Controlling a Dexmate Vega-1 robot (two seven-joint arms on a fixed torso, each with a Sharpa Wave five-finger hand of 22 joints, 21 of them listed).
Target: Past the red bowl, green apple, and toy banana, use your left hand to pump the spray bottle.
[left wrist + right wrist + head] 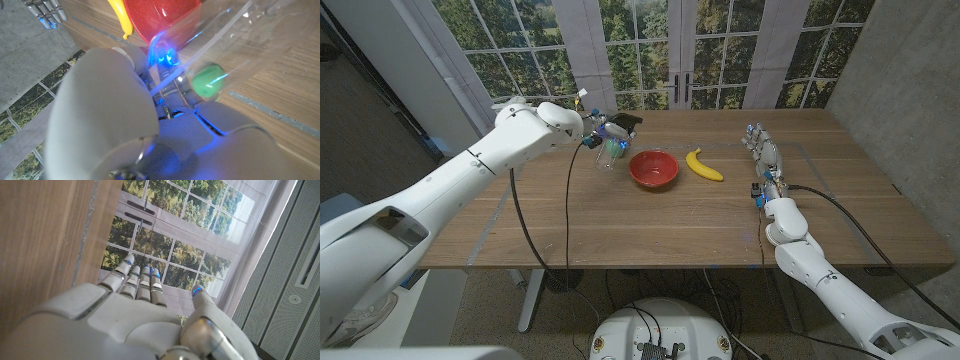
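Note:
A clear spray bottle with a black nozzle is held tilted above the table's far left-middle. My left hand grips it around the top. In the left wrist view the bottle lies close against that hand, and a small green shape shows through the plastic; whether it is the apple I cannot tell. The red bowl sits just right of the bottle, with the toy banana beyond it. My right hand is held above the table at the right, fingers straight and apart, holding nothing.
The red bowl and banana lie close behind the bottle in the left wrist view. A cable hangs from my left arm across the table's front edge. Windows stand behind the table's far edge.

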